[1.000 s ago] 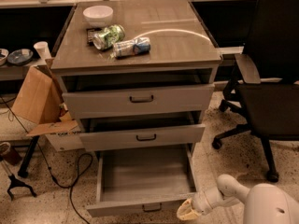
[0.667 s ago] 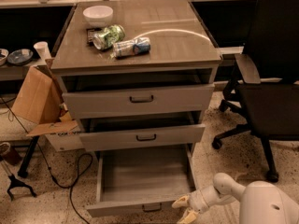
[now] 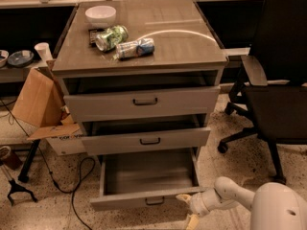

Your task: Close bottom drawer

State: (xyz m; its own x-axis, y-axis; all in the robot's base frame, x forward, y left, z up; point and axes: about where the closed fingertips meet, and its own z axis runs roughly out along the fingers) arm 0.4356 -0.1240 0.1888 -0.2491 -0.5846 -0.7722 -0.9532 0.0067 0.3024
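The grey wood-grain bottom drawer (image 3: 144,176), w/ the shortest front and a small dark bar handle, sits lowest in the cabinet and is pulled far out toward the near side. The cream two-finger tool (image 3: 188,210) is at the drawer front's right end, fingers spread. Whether the upper finger touches the panel, cannot tell. The robot's arm is cut off at bottom right.

Count: 3 drawers, all partly out. On the grey surface (image 3: 187,51): 1 green can (image 3: 111,36), 1 blue-silver can (image 3: 135,48), 1 white bowl (image 3: 100,16).
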